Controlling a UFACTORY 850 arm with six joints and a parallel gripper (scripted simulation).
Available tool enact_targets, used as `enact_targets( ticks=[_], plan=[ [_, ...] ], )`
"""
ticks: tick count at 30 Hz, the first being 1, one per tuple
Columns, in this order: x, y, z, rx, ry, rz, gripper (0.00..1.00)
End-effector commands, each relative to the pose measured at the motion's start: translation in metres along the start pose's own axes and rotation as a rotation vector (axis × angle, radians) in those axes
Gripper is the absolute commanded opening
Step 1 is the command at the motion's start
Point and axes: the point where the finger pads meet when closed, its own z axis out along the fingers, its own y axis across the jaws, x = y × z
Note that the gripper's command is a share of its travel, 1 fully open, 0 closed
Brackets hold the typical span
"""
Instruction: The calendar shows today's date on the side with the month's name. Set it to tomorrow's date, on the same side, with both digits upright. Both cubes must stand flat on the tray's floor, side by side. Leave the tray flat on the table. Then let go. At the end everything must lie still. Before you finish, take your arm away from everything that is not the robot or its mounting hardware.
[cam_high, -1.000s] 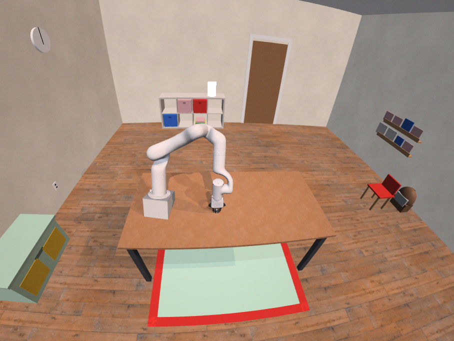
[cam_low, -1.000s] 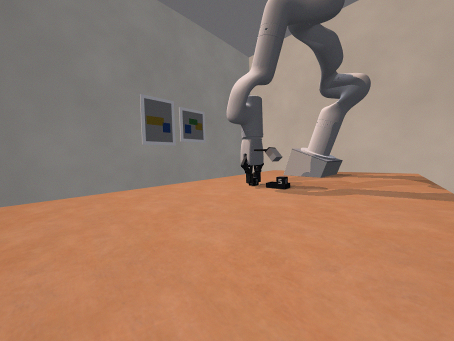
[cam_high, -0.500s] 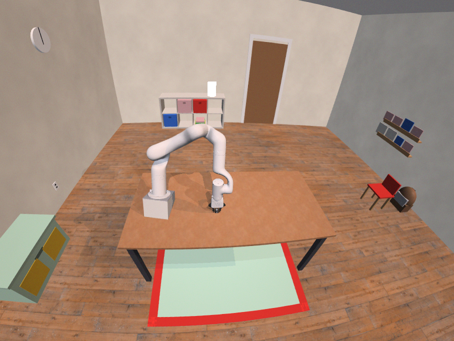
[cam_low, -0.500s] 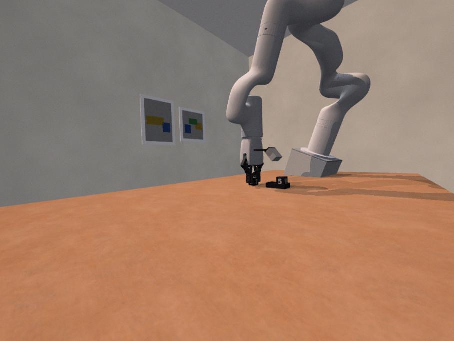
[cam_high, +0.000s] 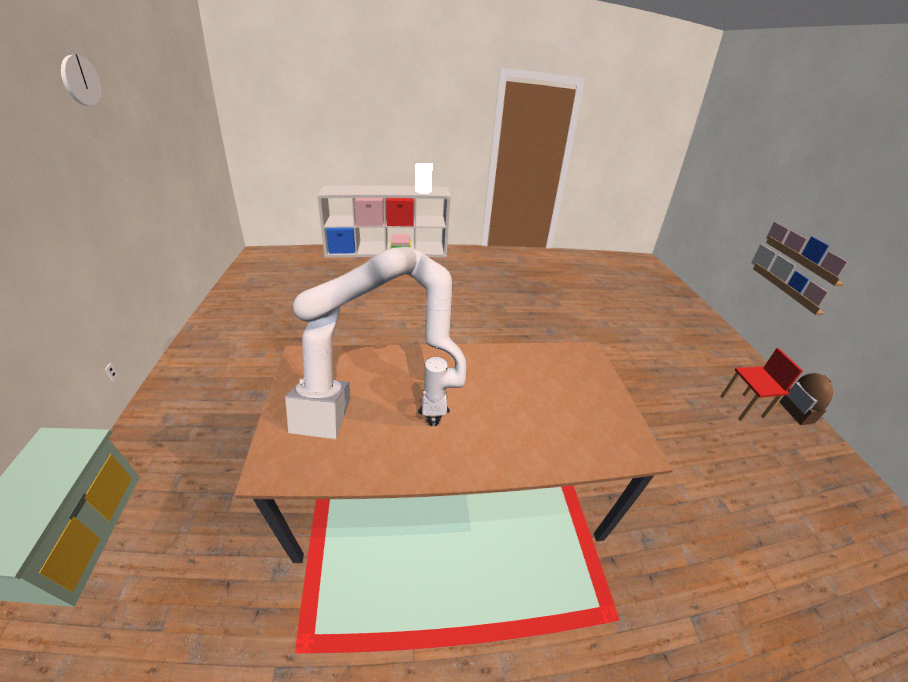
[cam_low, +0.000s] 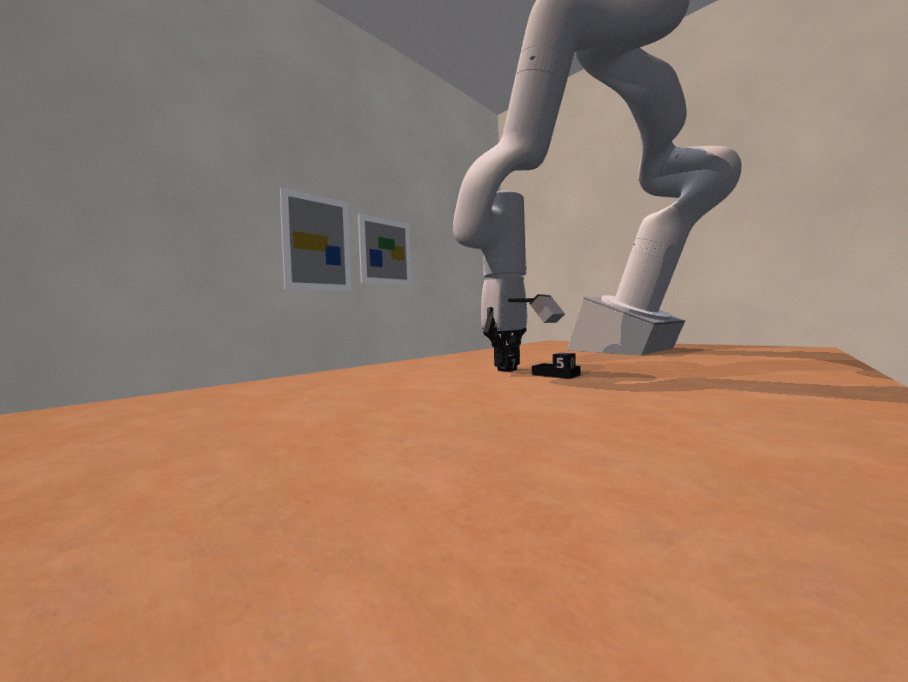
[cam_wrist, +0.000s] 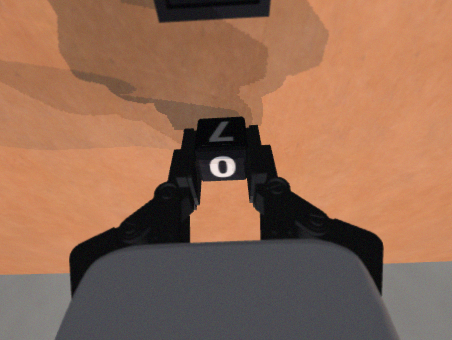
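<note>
My gripper (cam_wrist: 222, 143) is shut on a black digit cube (cam_wrist: 220, 150). The cube shows a white 0 on the face toward the wrist camera and a 7 on the face beyond it. It rests on or just above the table; I cannot tell which. In the exterior view the gripper (cam_low: 505, 357) stands just left of the black calendar tray (cam_low: 555, 369). The tray holds the other cube (cam_low: 563, 361), which shows a 5. The tray's near edge shows at the top of the wrist view (cam_wrist: 212, 9). In the top view the gripper (cam_high: 433, 418) is near the table's middle.
The arm's white base block (cam_high: 316, 411) stands at the table's left side, behind the tray in the exterior view (cam_low: 623, 328). The arm's shadow falls across the table around the tray.
</note>
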Motion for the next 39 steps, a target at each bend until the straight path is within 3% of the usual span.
enact_targets(
  ticks=[1, 23, 27, 34, 36, 39],
  plan=[
    [0.000, 0.001, -0.001, -0.002, -0.001, 0.000, 0.27],
    [0.000, 0.001, -0.004, -0.002, 0.000, 0.000, 0.27],
    [0.000, 0.001, -0.022, -0.002, 0.000, 0.000, 0.27],
    [0.000, 0.001, -0.072, -0.002, 0.000, 0.000, 0.27],
    [0.000, 0.001, -0.072, -0.002, 0.000, 0.000, 0.27],
    [0.000, 0.001, -0.090, -0.002, 0.000, 0.000, 0.27]
  ],
)
